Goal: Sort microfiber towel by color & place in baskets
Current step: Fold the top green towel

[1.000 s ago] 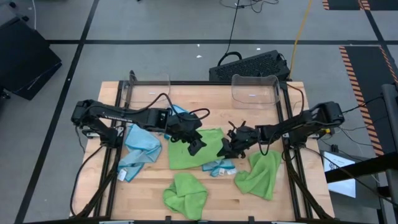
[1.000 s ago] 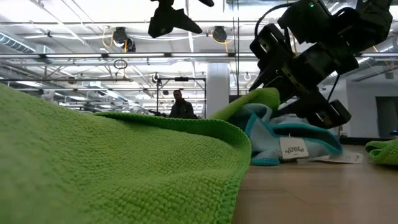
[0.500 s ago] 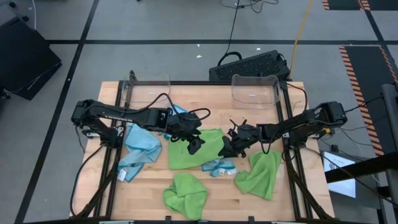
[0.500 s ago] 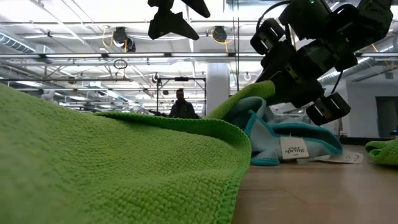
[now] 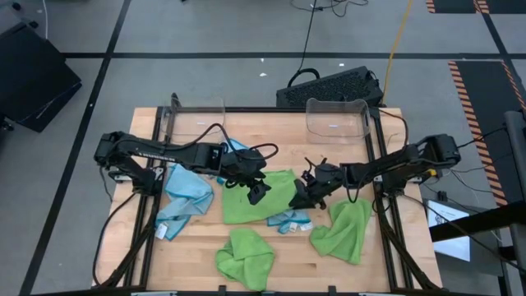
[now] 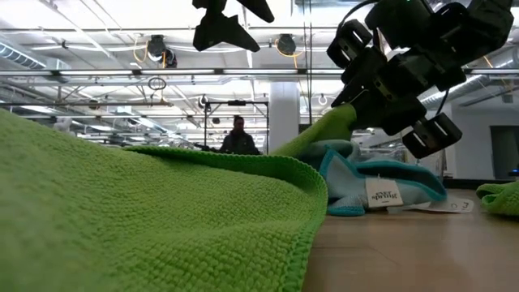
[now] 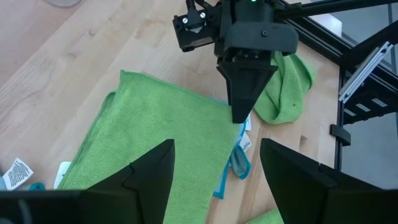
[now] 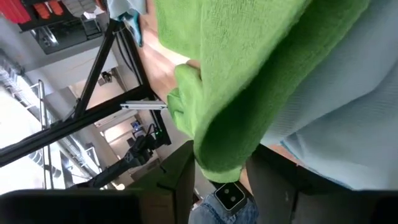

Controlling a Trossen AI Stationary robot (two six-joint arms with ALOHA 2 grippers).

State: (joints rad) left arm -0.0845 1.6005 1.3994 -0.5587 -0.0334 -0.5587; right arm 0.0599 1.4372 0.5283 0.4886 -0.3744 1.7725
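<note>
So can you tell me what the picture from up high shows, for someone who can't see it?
The right gripper pinches the edge of a flat green towel at the table's middle, while the left gripper hovers open over it. Two more green towels, three blue ones and two clear baskets share the wooden table.

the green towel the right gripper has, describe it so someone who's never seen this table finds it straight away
Start at the middle of the wooden table. The flat green towel lies spread there between the two arms, its right edge pinched by the right gripper. The other two green towels, nearer the front edge, are crumpled and untouched.
</note>
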